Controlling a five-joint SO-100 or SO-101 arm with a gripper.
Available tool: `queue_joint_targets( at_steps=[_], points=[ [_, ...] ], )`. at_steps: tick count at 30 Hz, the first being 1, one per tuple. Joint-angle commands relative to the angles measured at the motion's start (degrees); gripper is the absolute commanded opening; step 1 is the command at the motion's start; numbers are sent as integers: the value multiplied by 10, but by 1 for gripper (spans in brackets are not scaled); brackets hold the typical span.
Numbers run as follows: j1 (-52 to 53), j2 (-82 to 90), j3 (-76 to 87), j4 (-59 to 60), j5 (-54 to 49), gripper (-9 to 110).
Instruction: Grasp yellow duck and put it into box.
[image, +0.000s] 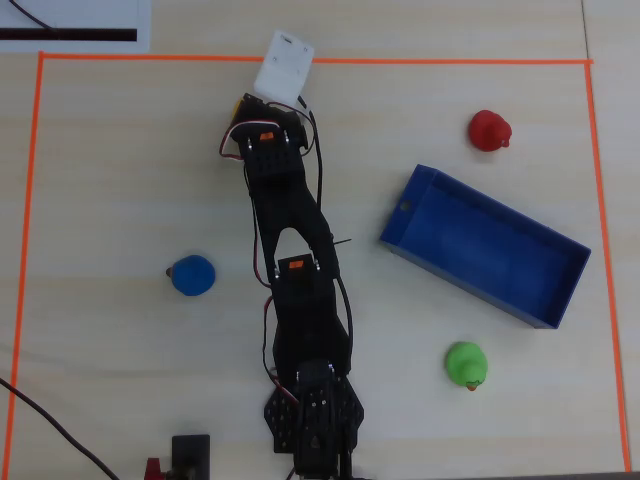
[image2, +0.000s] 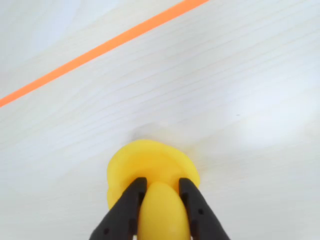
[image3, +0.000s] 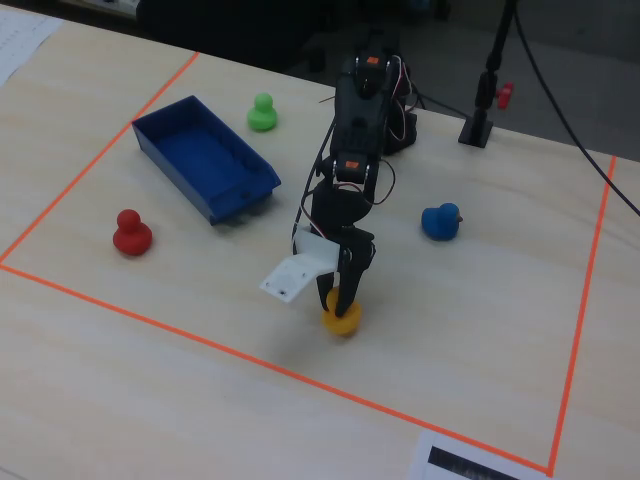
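The yellow duck (image2: 150, 162) rests on the light wood table near the far orange tape line. My gripper (image2: 160, 184) is shut on the duck's head, one black finger pressed on each side. In the fixed view the gripper (image3: 343, 298) slants down onto the duck (image3: 342, 319). In the overhead view only a sliver of the duck (image: 242, 104) shows beside the arm. The long blue box (image: 490, 250) lies empty to the right of the arm there, well apart from the duck; in the fixed view the box (image3: 200, 160) is at the left.
A red duck (image: 489, 130) stands above the box, a green duck (image: 466, 363) below it, and a blue duck (image: 192, 275) left of the arm. Orange tape (image: 300, 60) frames the work area. A white camera mount (image3: 297, 275) sticks out beside the gripper.
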Motion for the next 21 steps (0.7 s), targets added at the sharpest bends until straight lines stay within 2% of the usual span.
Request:
queue_joint_targets(
  at_steps=[1,6,12,17,21],
  points=[
    [13,24,-14,12,-4,0],
    [31,103,-7,58,4,0],
    [87,249,-58,178,-15,0],
    [183,359,-64,253,-59,0],
    [305,424,-2,216,-127,0]
  ],
)
